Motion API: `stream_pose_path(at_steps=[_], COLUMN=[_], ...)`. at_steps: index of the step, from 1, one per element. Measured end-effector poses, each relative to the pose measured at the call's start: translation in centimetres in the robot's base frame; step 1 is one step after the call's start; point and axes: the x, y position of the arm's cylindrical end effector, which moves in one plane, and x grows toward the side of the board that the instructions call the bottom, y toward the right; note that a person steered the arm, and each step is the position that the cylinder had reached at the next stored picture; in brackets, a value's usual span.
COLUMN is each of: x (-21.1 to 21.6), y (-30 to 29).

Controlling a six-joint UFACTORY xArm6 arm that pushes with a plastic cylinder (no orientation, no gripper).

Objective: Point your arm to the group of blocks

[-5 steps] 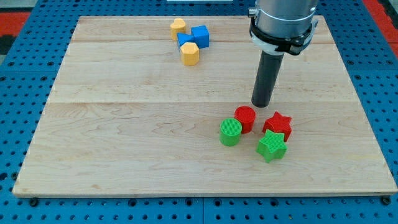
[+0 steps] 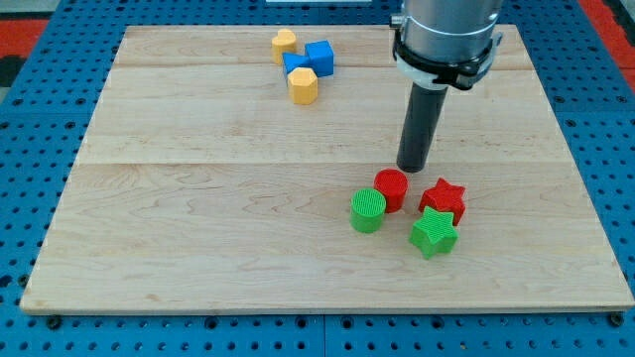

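Tip (image 2: 413,168) sits just above the red cylinder (image 2: 391,188), near the worktop's (image 2: 198,218) lower-right group. Pointing looks nearly done; next, judged, a move away from the red star (image 2: 443,198). No pincer here, so no state to tell.

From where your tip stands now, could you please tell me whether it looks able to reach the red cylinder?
Probably yes. My tip sits just above the red cylinder in the view, with only bare board between them; the red star lies off to the right.

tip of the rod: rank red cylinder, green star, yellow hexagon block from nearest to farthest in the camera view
From my tip:
1. red cylinder, just below the tip, slightly toward the view's left.
2. green star, lower, toward the view's bottom right.
3. yellow hexagon block, far off at the view's top left.
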Motion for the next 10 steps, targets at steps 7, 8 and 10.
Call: stream_pose_path(at_steps=[7,8,10], x=[-13.0,-16.4,-15.1], y=[3.6,2.9,-0.8])
